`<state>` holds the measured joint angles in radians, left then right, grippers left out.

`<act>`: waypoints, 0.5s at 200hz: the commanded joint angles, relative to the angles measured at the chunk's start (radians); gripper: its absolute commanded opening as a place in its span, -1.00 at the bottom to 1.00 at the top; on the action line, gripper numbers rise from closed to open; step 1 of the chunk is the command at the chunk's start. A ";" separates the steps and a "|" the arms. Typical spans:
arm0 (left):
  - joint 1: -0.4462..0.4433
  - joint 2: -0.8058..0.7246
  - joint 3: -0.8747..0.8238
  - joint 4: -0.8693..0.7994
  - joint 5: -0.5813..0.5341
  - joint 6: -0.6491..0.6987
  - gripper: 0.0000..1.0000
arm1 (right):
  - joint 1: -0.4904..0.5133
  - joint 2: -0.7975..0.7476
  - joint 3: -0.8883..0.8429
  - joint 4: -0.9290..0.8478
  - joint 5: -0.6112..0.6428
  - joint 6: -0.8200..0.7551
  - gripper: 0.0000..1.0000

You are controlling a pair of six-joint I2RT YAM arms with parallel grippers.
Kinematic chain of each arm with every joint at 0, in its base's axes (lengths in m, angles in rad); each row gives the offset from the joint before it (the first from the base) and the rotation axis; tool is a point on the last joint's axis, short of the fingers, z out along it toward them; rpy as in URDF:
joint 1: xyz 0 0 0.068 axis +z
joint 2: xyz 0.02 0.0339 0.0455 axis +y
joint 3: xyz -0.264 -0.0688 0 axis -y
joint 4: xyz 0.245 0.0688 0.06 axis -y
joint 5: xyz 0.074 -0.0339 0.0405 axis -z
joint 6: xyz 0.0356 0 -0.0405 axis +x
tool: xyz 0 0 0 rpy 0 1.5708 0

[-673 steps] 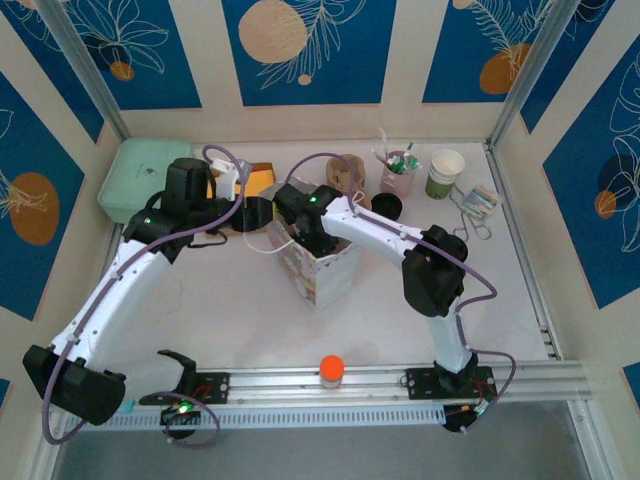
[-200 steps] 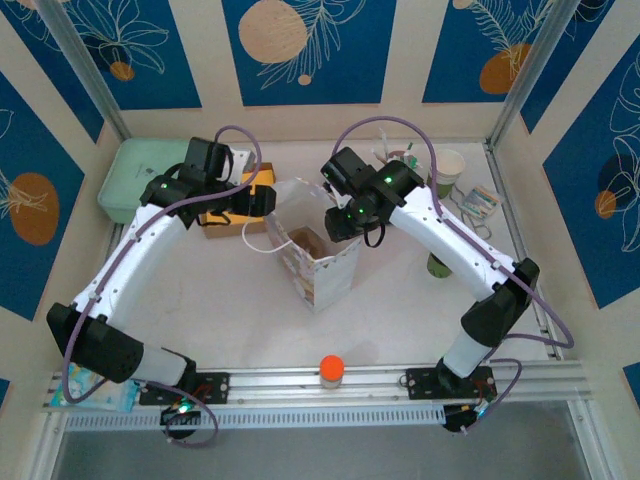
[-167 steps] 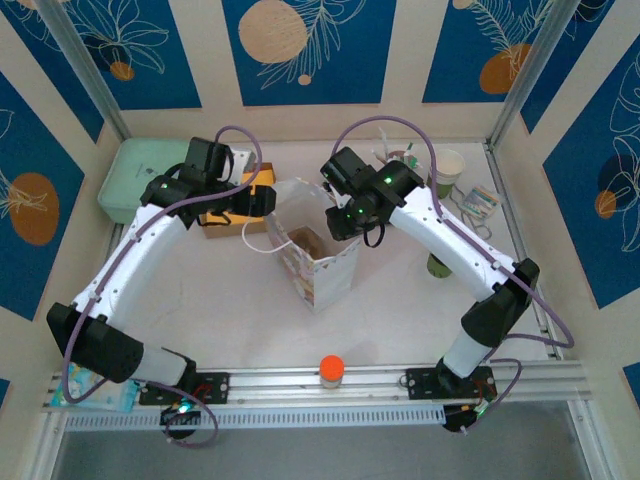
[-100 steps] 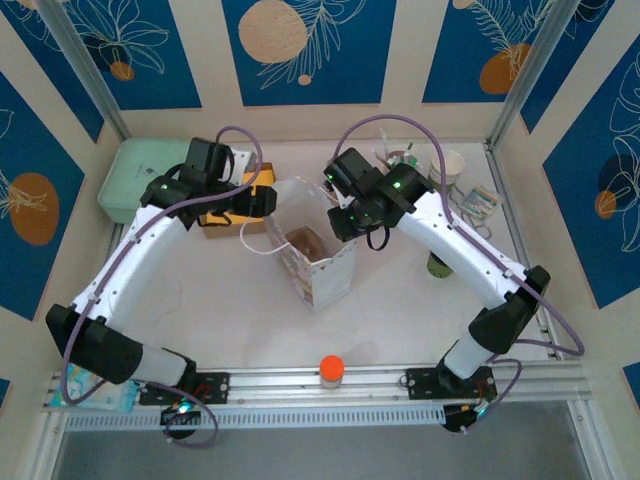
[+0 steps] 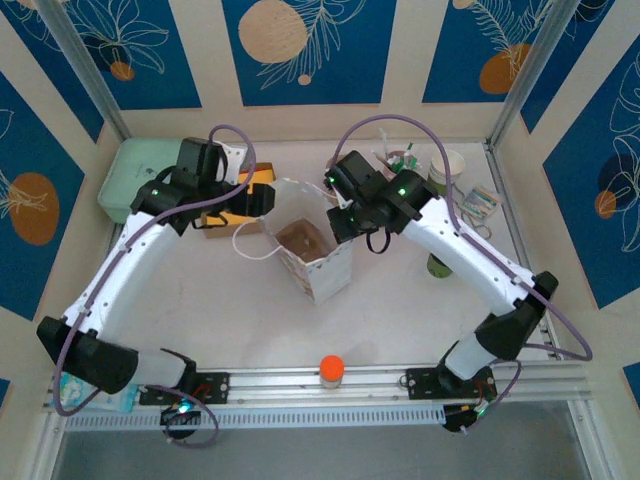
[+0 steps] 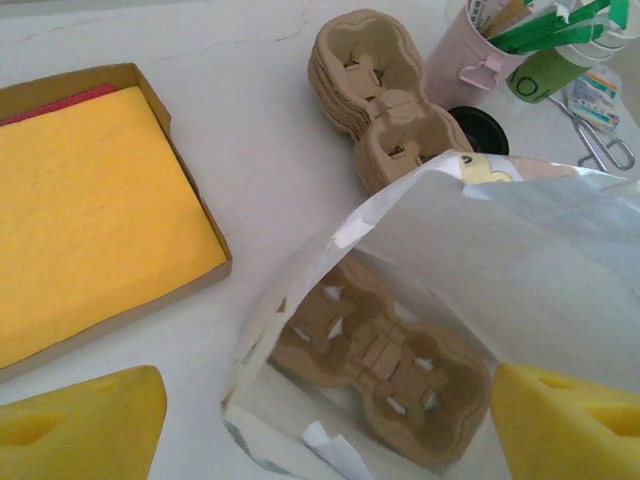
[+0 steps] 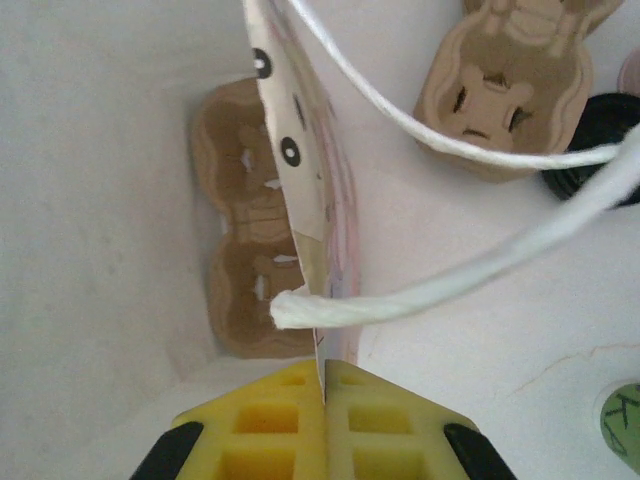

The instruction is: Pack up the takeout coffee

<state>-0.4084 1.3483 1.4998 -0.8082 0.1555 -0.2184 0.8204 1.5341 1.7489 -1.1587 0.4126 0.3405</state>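
1. Since the earlier frame, the right gripper [image 7: 325, 400] has clamped shut on the rim of the paper bag [image 5: 322, 262], pulling its mouth wider; a cardboard carrier [image 6: 375, 365] lies inside.
2. Spread and empty, the left gripper [image 5: 262, 200] hangs at the bag's upper-left edge.
3. Right of the bag, the takeout coffee [image 5: 437, 265] stands upright beside the right forearm. It is nearer that arm and across the bag from the left.

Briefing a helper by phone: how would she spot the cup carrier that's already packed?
Find the white paper bag standing open in the middle of the table. Look down into it: a brown pulp cup carrier lies flat on its bottom. The look-alike carriers behind the bag are stacked outside it.
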 commanded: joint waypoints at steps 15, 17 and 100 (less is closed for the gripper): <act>-0.008 -0.082 0.004 0.009 -0.014 0.009 0.77 | 0.088 -0.149 -0.085 0.151 0.139 -0.019 -1.00; -0.007 -0.089 0.002 0.013 -0.015 0.010 0.77 | 0.095 -0.158 -0.093 0.160 0.153 -0.019 -1.00; -0.008 -0.303 -0.098 0.196 -0.022 -0.012 0.84 | 0.383 -0.516 -0.546 0.648 0.552 -0.157 -1.00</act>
<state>-0.4091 1.0809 1.4555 -0.7025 0.1280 -0.2268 1.1294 1.0897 1.2865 -0.7414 0.7853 0.2592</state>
